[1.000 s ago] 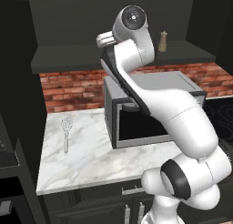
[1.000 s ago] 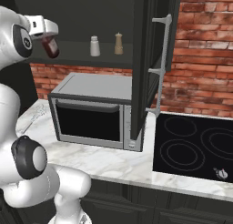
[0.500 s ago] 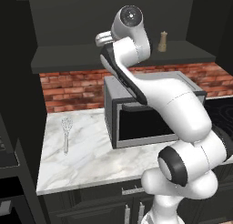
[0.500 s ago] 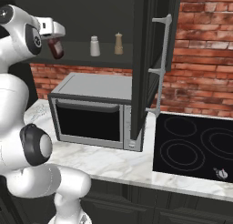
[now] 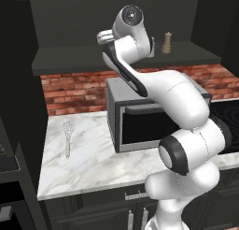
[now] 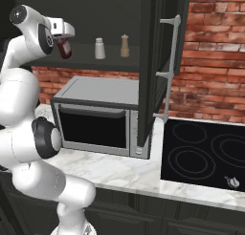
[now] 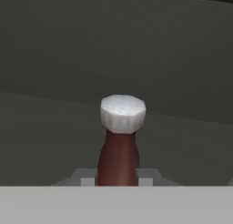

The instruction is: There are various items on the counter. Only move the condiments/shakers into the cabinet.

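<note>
Bottle held at cabinet shelf level; two shakers on the shelf, whisk on the counter.

The cabinet [image 6: 86, 57], dark and wall-mounted, has its door standing open beside the brick wall. Below it the white marble counter [image 5: 88, 163] carries a steel microwave [image 6: 98, 117], with a black stovetop [image 6: 206, 155] to its right. The arm is raised high to the left end of the shelf ledge. The gripper [image 6: 63, 34] is clenched on the dark red-brown bottle [image 6: 64, 48], which hangs over the ledge; the hand view shows the bottle's neck and white cap [image 7: 123, 113] between the fingers. The pale grey shaker [image 6: 99, 48] and the tan pepper mill [image 6: 125, 46] stand upright near each other on the ledge. The wire whisk [image 5: 68, 135] lies flat on the counter, left of the microwave.
</note>
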You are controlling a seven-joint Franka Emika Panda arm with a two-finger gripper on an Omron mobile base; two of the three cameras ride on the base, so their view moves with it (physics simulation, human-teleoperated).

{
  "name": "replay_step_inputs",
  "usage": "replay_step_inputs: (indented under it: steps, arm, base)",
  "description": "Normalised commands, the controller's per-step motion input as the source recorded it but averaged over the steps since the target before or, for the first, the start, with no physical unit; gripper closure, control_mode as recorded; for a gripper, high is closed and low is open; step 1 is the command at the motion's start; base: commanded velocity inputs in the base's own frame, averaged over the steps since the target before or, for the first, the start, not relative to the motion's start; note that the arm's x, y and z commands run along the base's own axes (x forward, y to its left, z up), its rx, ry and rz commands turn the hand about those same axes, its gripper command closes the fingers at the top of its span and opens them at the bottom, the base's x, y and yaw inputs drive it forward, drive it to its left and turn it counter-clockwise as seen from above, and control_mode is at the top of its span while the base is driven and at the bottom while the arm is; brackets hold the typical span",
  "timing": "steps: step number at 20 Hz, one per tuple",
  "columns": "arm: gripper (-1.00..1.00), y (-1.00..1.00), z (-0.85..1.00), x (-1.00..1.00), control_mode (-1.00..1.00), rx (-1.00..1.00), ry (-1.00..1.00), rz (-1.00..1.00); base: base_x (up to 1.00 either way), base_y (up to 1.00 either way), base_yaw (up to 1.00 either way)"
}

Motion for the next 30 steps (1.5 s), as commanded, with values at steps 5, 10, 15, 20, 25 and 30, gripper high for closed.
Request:
replay_step_inputs:
  steps: [5,10,15,20,25,30]
  arm:
    - [1.00,0.00,-0.07,0.23,-1.00,0.01,0.00,0.00]
    - [-1.00,0.00,-0.13,0.01,-1.00,0.00,0.00,0.00]
    - [-1.00,-0.03,-0.04,0.11,-1.00,0.00,0.00,0.00]
    - [-1.00,-0.13,0.00,0.14,-1.00,0.01,0.00,0.00]
    - [-1.00,-0.03,0.00,-0.24,-1.00,0.01,-0.01,0.00]
    - [-1.00,-0.12,0.03,-0.97,-1.00,0.02,-0.08,0.00]
  base:
    - [0.00,0.00,0.00]
    - [0.00,0.00,0.00]
    - [0.00,0.00,0.00]
    - [0.00,0.00,0.00]
    - [0.00,0.00,0.00]
    - [0.00,0.00,0.00]
